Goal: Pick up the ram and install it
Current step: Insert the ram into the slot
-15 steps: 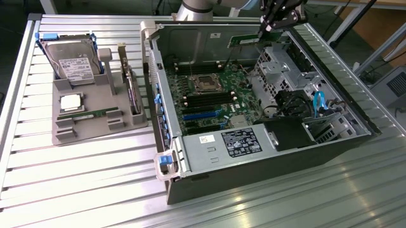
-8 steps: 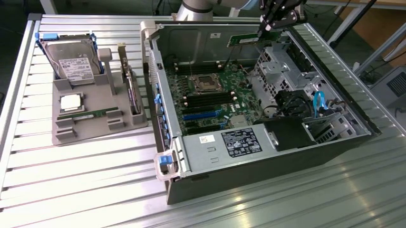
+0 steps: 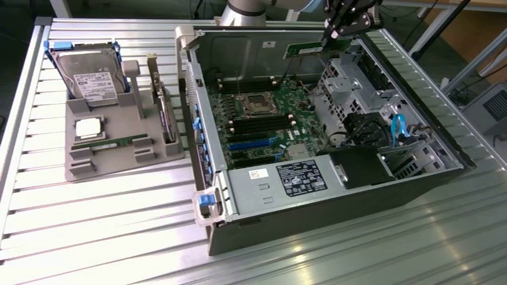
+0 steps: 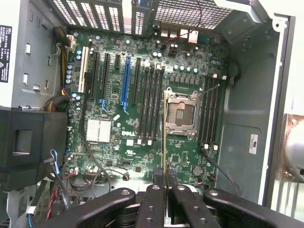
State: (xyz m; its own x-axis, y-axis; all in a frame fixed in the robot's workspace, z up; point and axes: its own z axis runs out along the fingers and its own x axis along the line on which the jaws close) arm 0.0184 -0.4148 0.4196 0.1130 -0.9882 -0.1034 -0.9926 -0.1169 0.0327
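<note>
1. Pinching the ram (image 3: 305,51) near its middle, the hand (image 3: 329,40) hangs over the open computer case (image 3: 333,205).
2. Exterior view: hand and ram sit at 1 o'clock from the processor socket (image 3: 257,105), held clear of the motherboard (image 3: 277,133).
3. Wrist view: the ram (image 4: 165,133) shows edge-on between the fingers (image 4: 156,183), lined up between the socket (image 4: 180,114) and the memory slots (image 4: 151,104).
4. Exterior view: a grey tray (image 3: 119,166) lies on the surface (image 3: 95,225) at 9 o'clock from the case, carrying a hard drive (image 3: 91,80) and a processor (image 3: 89,127).

White "DELL" lettering (image 4: 128,134) on the green motherboard (image 4: 114,159); other stickers (image 4: 254,142) illegible
</note>
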